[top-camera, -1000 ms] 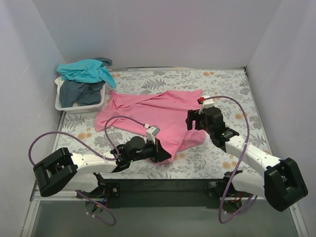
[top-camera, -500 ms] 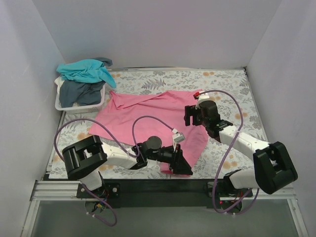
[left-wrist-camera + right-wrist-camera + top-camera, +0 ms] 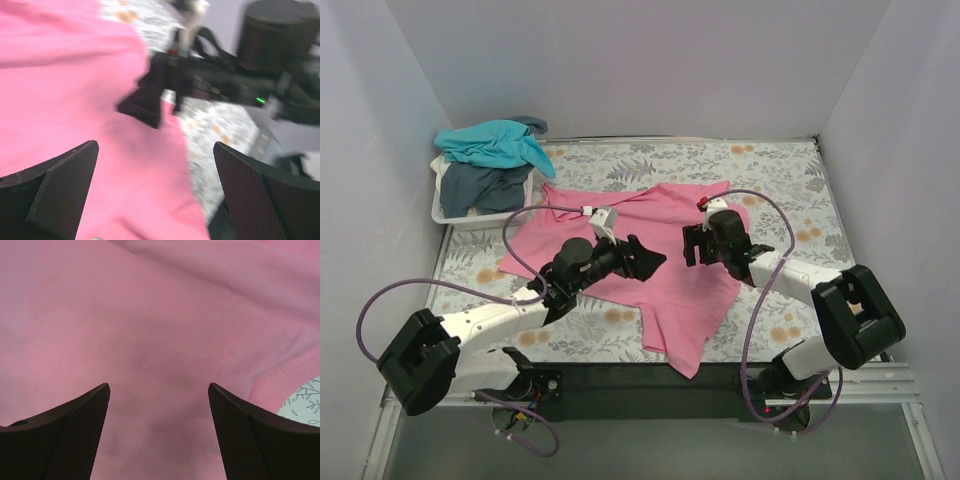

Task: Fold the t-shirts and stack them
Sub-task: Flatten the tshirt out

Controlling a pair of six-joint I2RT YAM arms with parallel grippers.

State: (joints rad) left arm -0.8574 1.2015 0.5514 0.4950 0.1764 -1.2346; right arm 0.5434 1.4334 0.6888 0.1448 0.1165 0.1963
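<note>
1. Swung back from the near edge of the desk, the left arm now sits at mid-desk. Its jaws, previously shut on the pink t-shirt, are now wide apart with nothing held.
2. The shirt's hem has been dragged nearward and left as a tongue reaching the near edge, slightly right of centre. The right arm has shifted a little left and down.
3. The pink t-shirt is spread, still creased, across mid-desk. Both sets of jaws hover over its middle, facing each other, near but apart.
4. Right jaws: apart, pink cloth filling the view between them, nothing clamped. Contact with the cloth cannot be told.
5. Step in hand is judged to be flattening before the first fold; no fold is made yet and stacking is not started.
6. To be done well: opposite edges should be pinched by a single layer and pulled outward together, so that creases are drawn out, not bunched. The near tongue should be squared up first.
7. The teal t-shirt and grey t-shirt are heaped in the white basket at far left, just beside the pink shirt's far-left corner.
8. In the way: the purple cable loops over the shirt's left part, so a snag is possible. With the wrists this near each other, a clash is the main risk.
</note>
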